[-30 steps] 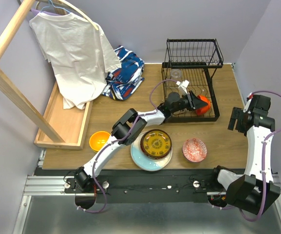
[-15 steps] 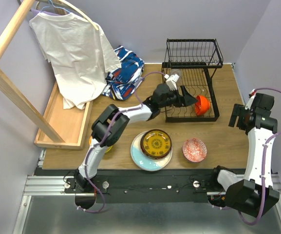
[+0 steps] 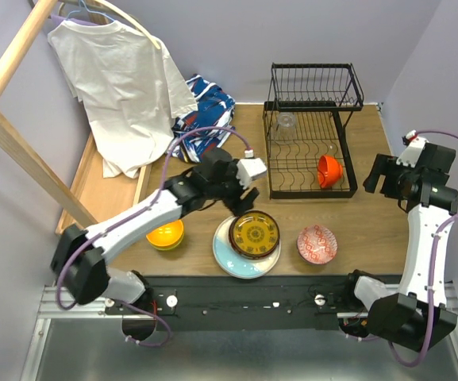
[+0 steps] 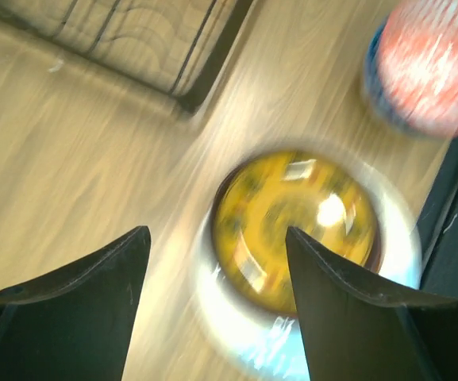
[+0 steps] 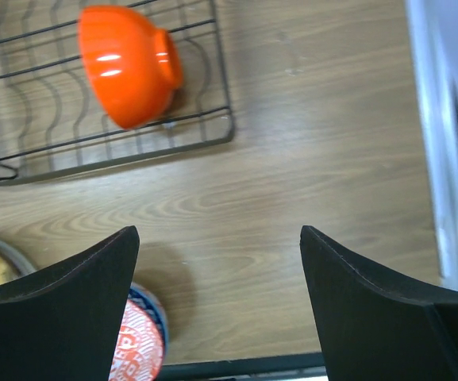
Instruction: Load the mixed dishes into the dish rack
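Status, top view: the dish rack [image 3: 270, 171] stood at 1 o'clock on the worktop [image 3: 371, 230]. Its lower tier carried two items: an orange bowl [image 3: 329, 171], tipped on its side at the rack's 4 o'clock corner, and a clear glass cup [image 3: 286, 121] at its 11 o'clock corner.

Not yet loaded:
- a yellow-brown plate [image 3: 254, 234] stacked on a pale blue plate [image 3: 227, 258] at 6 o'clock;
- a red patterned bowl [image 3: 317, 244] just beside the stack, at its 3 o'clock;
- a yellow-orange bowl [image 3: 165, 235] at 8 o'clock, partly under the left arm.

The left gripper [image 4: 217, 230] hovered over the plate stack, fingers released and empty. The right gripper [image 5: 219, 230] hung at 3 o'clock of the rack, fingers spread, grasping nothing.

Judgement: roughly one third of the visible dishes were loaded.
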### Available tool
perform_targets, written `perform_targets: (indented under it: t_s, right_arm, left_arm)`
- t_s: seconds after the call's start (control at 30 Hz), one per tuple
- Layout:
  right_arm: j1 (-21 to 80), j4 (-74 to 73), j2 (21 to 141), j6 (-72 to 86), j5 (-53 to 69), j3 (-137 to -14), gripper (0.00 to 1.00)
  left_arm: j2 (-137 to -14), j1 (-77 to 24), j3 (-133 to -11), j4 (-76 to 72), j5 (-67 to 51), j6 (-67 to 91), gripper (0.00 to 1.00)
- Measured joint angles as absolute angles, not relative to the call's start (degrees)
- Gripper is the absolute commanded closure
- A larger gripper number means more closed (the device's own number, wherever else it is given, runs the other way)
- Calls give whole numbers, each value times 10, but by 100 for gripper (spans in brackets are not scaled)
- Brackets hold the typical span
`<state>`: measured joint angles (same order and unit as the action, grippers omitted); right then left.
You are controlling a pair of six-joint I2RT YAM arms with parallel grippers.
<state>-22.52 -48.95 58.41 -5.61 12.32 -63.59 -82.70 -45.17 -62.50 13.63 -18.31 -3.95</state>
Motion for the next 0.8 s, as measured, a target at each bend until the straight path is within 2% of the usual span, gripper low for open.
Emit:
perform_targets:
  t_s: [0.23,0.4,0.6,0.8]
  right_arm:
    - [-225,-472,611,-50,185,-636,10]
    - [-225,-458,614,-42,204,-636,10]
    - [-225,-458,614,-39,212,-636,10]
    - [-225,-462,615,-39,213,-636,10]
  left_arm:
    - [-683,-386,-626,429,-87,-219,26]
    - [-667,-367,-624,602,-43,-288,28]
    - [-675,-355,-593,689,-34,-303,29]
    - [-713,-354,-579,693,-34,-304,32]
